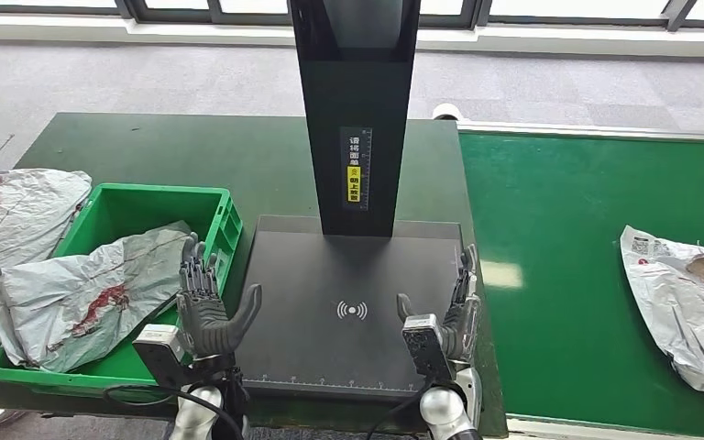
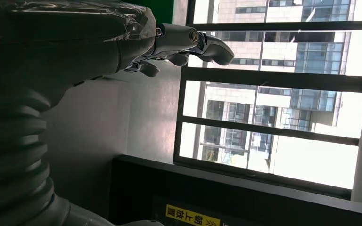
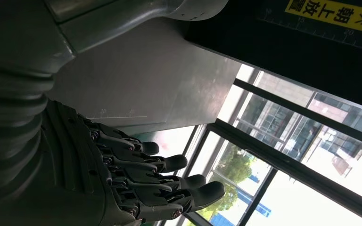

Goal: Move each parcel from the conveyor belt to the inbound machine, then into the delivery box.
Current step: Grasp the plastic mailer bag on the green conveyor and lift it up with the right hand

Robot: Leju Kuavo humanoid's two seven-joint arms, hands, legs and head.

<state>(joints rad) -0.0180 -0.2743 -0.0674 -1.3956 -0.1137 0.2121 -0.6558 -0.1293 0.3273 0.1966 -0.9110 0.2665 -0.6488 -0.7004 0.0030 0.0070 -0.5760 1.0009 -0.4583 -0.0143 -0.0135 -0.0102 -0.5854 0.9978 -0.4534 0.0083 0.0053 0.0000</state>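
Note:
A grey plastic parcel (image 1: pixel 687 307) lies on the green conveyor belt (image 1: pixel 568 275) at the far right. The inbound machine's dark scan plate (image 1: pixel 348 302) sits in front of me, bare, under its black post (image 1: pixel 356 110). My left hand (image 1: pixel 206 302) is raised at the plate's left edge, fingers apart, holding nothing. At the plate's right edge my right hand (image 1: pixel 454 316) stands the same way, empty. The green delivery box (image 1: pixel 147 206) on the left holds a crumpled grey parcel (image 1: pixel 82 298). In the wrist views the left hand (image 2: pixel 169 44) and the right hand (image 3: pixel 136 188) show spread fingers.
Another grey parcel (image 1: pixel 14 225) lies on the dark green table left of the box. Windows (image 1: pixel 605 9) line the far wall beyond grey carpet. A yellow label (image 1: pixel 356 174) marks the post.

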